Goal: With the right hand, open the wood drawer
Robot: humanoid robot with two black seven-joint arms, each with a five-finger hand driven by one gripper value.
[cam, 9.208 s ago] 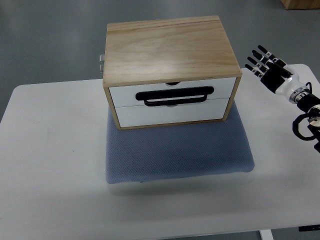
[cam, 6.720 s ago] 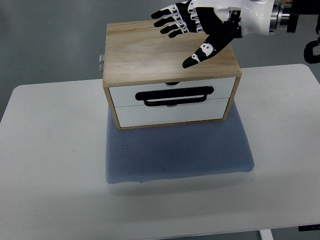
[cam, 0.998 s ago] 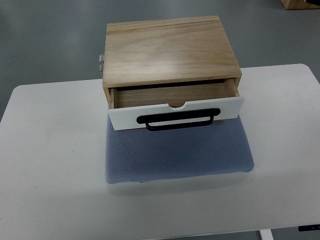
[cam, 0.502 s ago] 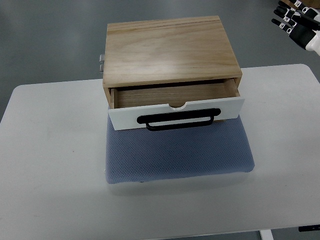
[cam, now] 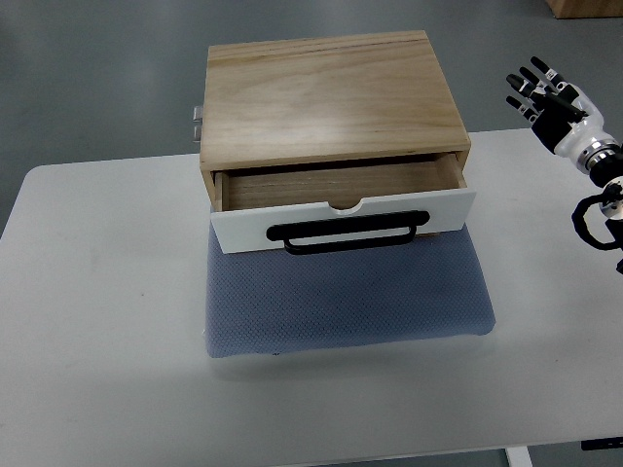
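Observation:
A wooden drawer box (cam: 331, 92) stands on a blue-grey mat (cam: 346, 297) on the white table (cam: 97, 331). Its top drawer (cam: 343, 222) is pulled out toward me, showing a bare wooden inside. The drawer has a white front and a black bar handle (cam: 348, 233). My right hand (cam: 545, 95) hovers at the far right, well apart from the box, above the table's back right corner. Its black-and-white fingers (cam: 527, 84) are spread and hold nothing. The lower drawer is hidden behind the pulled-out front.
A small metal fitting (cam: 198, 120) sticks out of the box's left side. Black cabling (cam: 592, 222) hangs by my right wrist at the picture's right edge. Grey floor lies beyond the table's back edge.
The drawer, shut 9.2 s ago, has stood open for the last second. My right hand has come down and left from the upper right corner to beside the table's back right corner.

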